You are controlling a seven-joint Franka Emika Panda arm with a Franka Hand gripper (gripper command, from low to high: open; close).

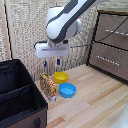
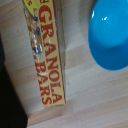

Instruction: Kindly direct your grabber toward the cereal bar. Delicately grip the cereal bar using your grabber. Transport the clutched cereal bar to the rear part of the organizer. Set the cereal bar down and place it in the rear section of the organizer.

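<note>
The cereal bar (image 1: 47, 85) is an upright yellow-orange box with red print. It stands on the wooden table beside the black fabric organizer (image 1: 17, 97). In the wrist view the box (image 2: 48, 52) reads "GRANOLA BARS". My gripper (image 1: 51, 63) hangs above the box, clear of it, with its blue-tipped fingers apart and nothing between them. The fingers do not show in the wrist view. The organizer stands at the exterior view's left, with an inner divider splitting it into sections.
A yellow bowl (image 1: 60, 77) and a blue bowl (image 1: 67, 90) sit close to the box; the blue bowl (image 2: 110, 32) also fills a corner of the wrist view. A brown wooden drawer cabinet (image 1: 111, 42) stands at the exterior view's right.
</note>
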